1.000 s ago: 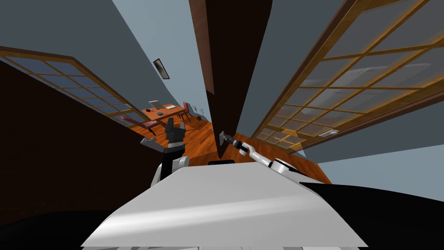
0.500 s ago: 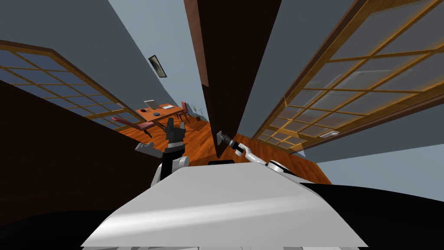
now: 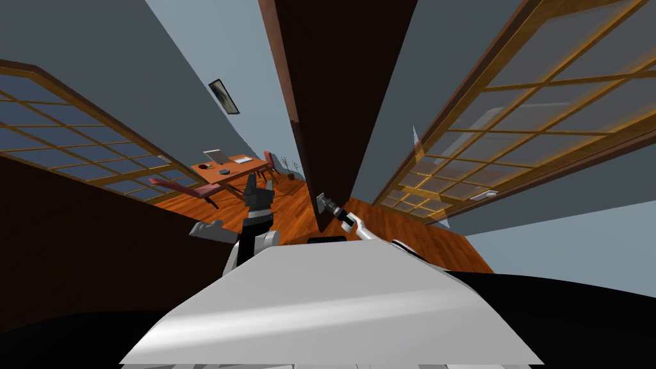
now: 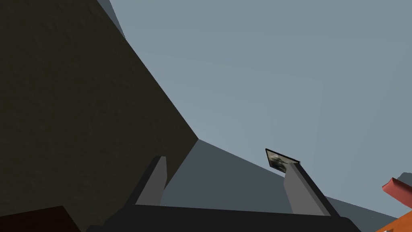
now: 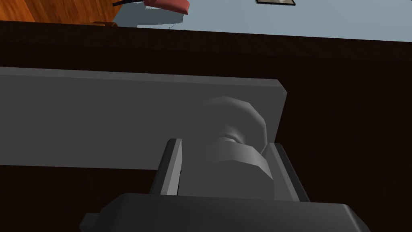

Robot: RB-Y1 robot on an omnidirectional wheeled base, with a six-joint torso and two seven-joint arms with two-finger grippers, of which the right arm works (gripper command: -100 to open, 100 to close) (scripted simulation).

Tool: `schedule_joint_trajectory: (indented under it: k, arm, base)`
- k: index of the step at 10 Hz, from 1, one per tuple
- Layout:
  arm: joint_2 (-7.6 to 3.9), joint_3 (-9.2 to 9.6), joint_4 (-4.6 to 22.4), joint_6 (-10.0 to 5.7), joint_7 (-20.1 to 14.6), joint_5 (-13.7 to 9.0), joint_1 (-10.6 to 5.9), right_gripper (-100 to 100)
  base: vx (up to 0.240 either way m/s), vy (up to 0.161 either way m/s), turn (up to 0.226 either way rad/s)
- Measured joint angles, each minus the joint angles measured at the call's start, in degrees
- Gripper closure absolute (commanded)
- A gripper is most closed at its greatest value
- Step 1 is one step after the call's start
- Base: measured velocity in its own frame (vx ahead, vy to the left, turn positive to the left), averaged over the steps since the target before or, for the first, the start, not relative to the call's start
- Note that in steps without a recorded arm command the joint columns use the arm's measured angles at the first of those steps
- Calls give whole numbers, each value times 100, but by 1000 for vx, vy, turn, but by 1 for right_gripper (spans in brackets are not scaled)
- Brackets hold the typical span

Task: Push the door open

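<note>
The dark brown door [image 3: 333,96] stands nearly edge-on ahead of me in the head view. My right gripper [image 3: 323,204] reaches to its edge at handle height. In the right wrist view the grey door handle [image 5: 237,157] juts from a grey plate [image 5: 120,117] on the dark door [image 5: 342,100], and my right gripper [image 5: 227,169] is shut on the handle, one finger on each side. My left gripper [image 3: 256,186] is raised in the doorway to the left of the door; in the left wrist view the left gripper [image 4: 227,181] is open and holds nothing.
A dark brown panel [image 3: 77,243] with a grey lever handle [image 3: 206,229] runs close along my left. Beyond the doorway lie a wooden floor [image 3: 295,205], a table [image 3: 227,170] and red chairs [image 3: 186,187]. Tall wood-framed windows [image 3: 512,128] line the right.
The door's edge and handle have swung a little to the left, my right gripper going with them. More of the left window and the room shows above the dark panel.
</note>
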Motion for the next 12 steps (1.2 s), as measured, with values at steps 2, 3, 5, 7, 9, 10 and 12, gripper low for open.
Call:
schedule_joint_trajectory:
  k: [2, 3, 5, 7, 9, 10, 12]
  arm:
    - [273, -98, -5, 213, 186, 58, 71, 100]
    - [411, -149, -16, 325, 276, 86, 90, 100]
    - [676, -256, 13, 505, 451, 135, 122, 100]
    - [938, -359, 28, 680, 630, 188, 161, 100]
    - [1142, -446, -14, 865, 776, 232, 221, 100]
    - [1248, -492, 13, 912, 846, 250, 228, 100]
    - [1464, -576, -26, 1120, 994, 298, 291, 100]
  base:
    - [90, 102, -76]
    - [83, 102, -70]
    - [99, 98, -67]
    - [79, 114, -62]
    - [81, 88, -67]
    - [95, 113, -81]
    - [79, 86, -52]
